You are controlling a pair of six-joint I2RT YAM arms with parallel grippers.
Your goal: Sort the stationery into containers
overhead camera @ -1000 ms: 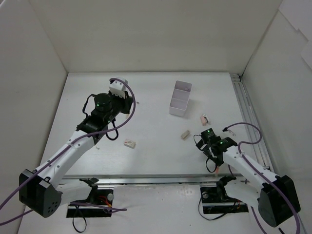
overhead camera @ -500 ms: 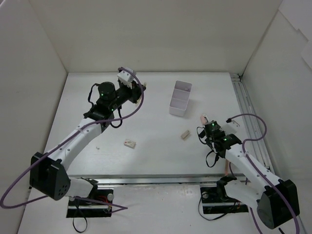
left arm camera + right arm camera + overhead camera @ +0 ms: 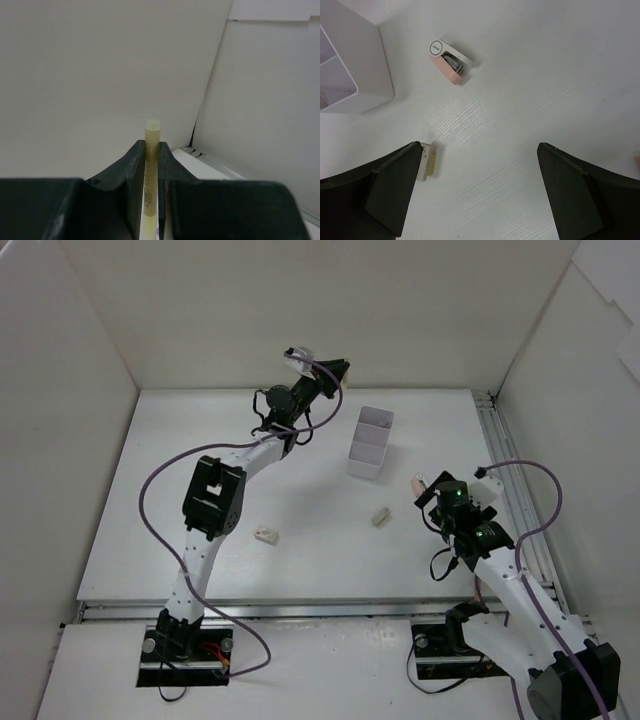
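Note:
My left gripper [image 3: 151, 145] is shut on a yellow-green pen [image 3: 152, 165], which sticks out past the fingertips toward the back wall. In the top view this gripper [image 3: 336, 368] is raised at the back, left of the white divided box [image 3: 370, 443]. My right gripper [image 3: 479, 147] is open and empty above the table. A pink and white piece [image 3: 449, 61] lies ahead of it and a beige block [image 3: 427, 160] lies by its left finger. In the top view the right gripper [image 3: 432, 492] is next to the pink piece [image 3: 418, 483].
A beige block [image 3: 380, 516] lies below the box and another [image 3: 266, 535] lies at mid-left of the table. The box corner [image 3: 350, 65] shows at the upper left of the right wrist view. A metal rail [image 3: 510, 480] runs along the table's right edge.
My left arm has swung from the table's left middle up and back-right, close to the back wall near the box. My right gripper has moved a little right and back, toward the pink piece.

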